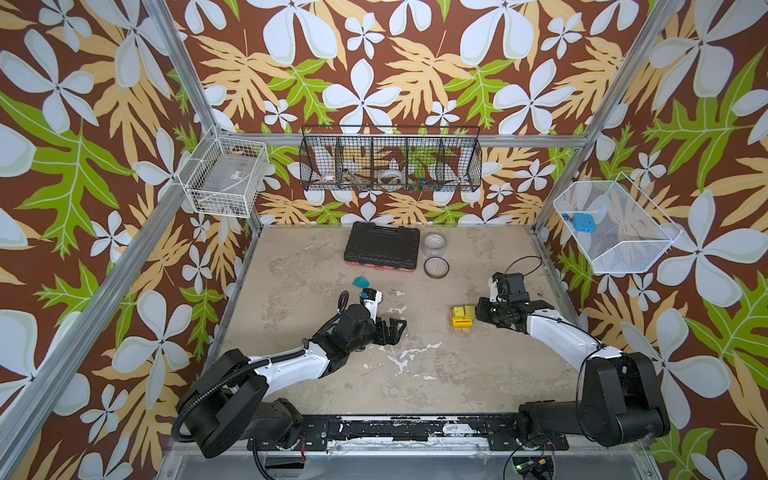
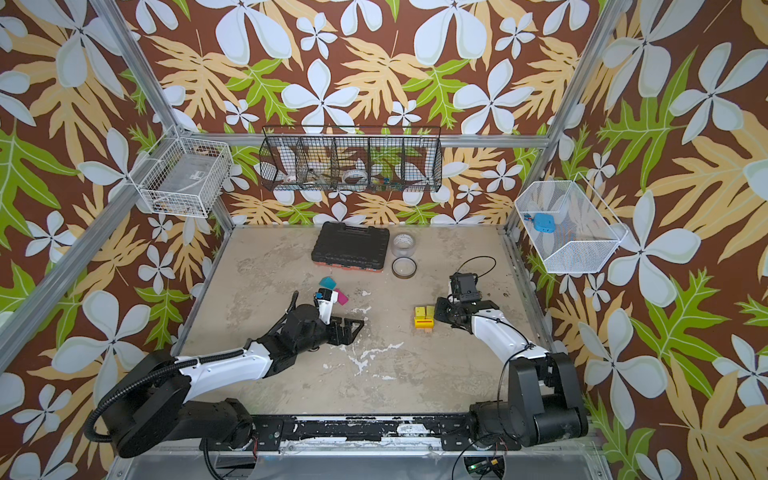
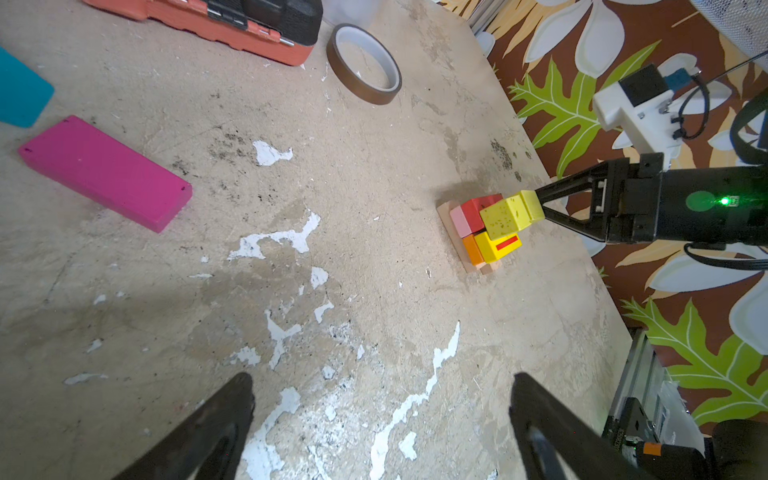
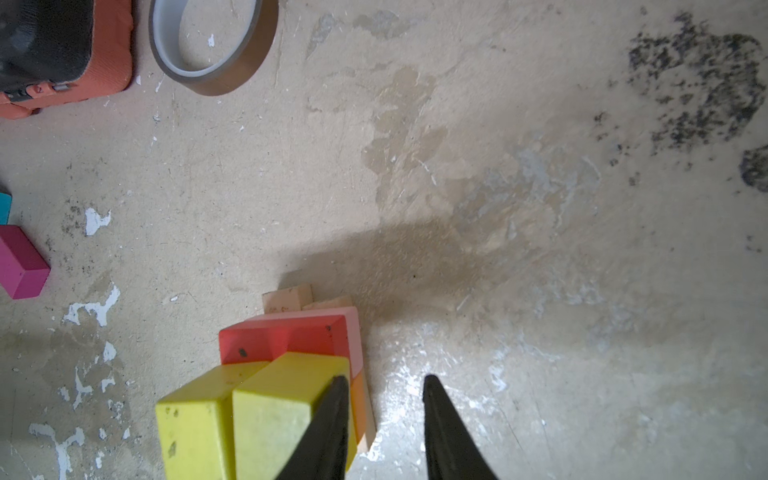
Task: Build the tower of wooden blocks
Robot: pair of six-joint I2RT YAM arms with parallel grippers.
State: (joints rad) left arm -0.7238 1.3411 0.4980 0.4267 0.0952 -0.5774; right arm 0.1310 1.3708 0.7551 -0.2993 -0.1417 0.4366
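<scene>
Two sets of fingers and one part-built tower are recorded on the tabletop [image 1: 415, 374].

Item 1: tower [image 1: 462, 318], stood right of centre in both top views. Plain wood bars [image 4: 289, 297] are laid at the base. A striped yellow brick [image 3: 498, 245] and an orange block [image 3: 471, 249] are set above them. A red block [image 4: 286, 338] and a pink block [image 3: 459, 220] follow, with two yellow-green cubes [image 4: 270, 407] on top.

Item 2: right fingers [image 4: 328, 424], narrowly parted, nothing seen between them. One tip is placed at the end of a yellow-green cube, though contact cannot be confirmed. The other is shown over bare tabletop.

Item 3: left fingers [image 3: 224, 415], spread wide and empty, held left of centre, well apart from the tower.

Item 4: magenta block [image 3: 104, 172] and teal wedge [image 1: 360, 281], lain loose near each other, well apart from the tower.

Item 5: black tool case [image 1: 380, 248], brown tape roll [image 1: 436, 267] and clear tape roll [image 1: 435, 244], kept at the rear.
</scene>
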